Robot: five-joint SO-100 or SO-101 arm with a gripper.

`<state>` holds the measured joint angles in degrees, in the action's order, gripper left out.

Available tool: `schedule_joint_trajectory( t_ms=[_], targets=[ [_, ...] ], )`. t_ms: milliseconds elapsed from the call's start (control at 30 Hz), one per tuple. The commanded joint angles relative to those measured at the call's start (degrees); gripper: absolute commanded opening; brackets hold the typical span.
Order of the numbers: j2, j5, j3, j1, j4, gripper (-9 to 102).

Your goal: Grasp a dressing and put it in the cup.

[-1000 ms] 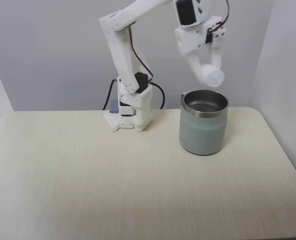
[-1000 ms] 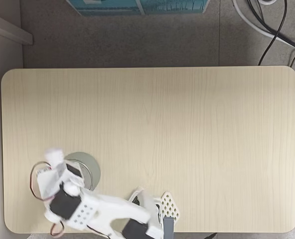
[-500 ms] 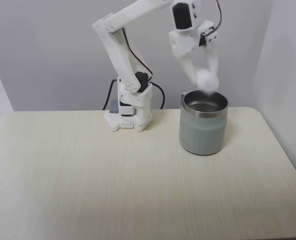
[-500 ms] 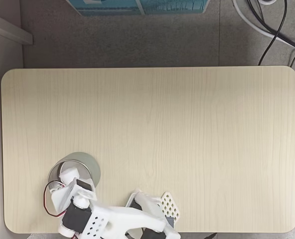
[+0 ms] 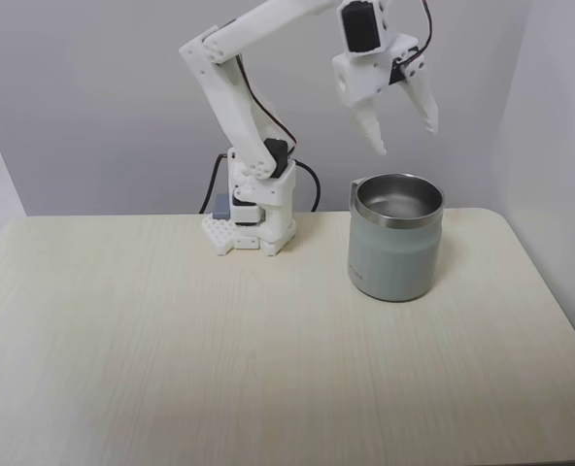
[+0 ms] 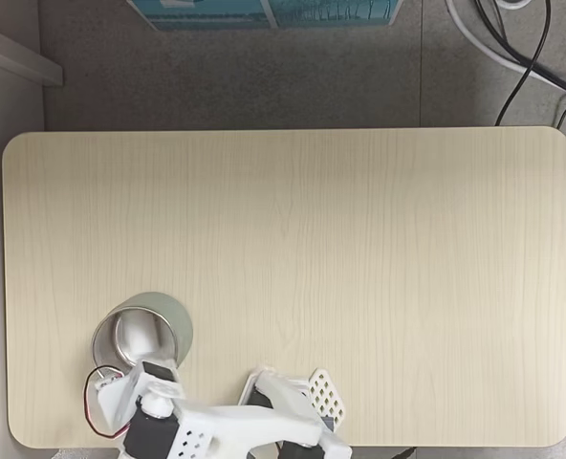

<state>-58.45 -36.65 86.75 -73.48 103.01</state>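
- Your gripper (image 5: 405, 136) hangs with its jaws spread wide apart and nothing between them; both fingers point down and slightly outward, well above the cup (image 5: 395, 250) in a fixed view.
- You'll find the dressing (image 6: 136, 335) below the jaws, inside the cup (image 6: 173, 320): in a fixed view from above it sits on the steel bottom, near the middle of the opening.
- It reads as a small white rounded wad, soft-edged, much smaller than the cup's mouth. Its exact shape is hard to tell against the shiny interior.
- From the side view you cannot see the dressing; the cup wall hides it.
- Cup stands upright on the pale wood table (image 5: 219, 349), pale grey-green body, bright steel rim.
- Arm base (image 5: 252, 223) sits at the table's back edge, left of the cup in that view, apart from it.
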Motion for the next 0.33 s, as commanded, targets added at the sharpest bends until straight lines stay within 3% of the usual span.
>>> schedule_joint_trajectory(
  t_ms=[0,300],
  targets=[
    [0.2,0.8,3.0,-0.1,0.3,27],
    [-1.8,0.8,2.8,0.3,-0.7,26]
  ],
)
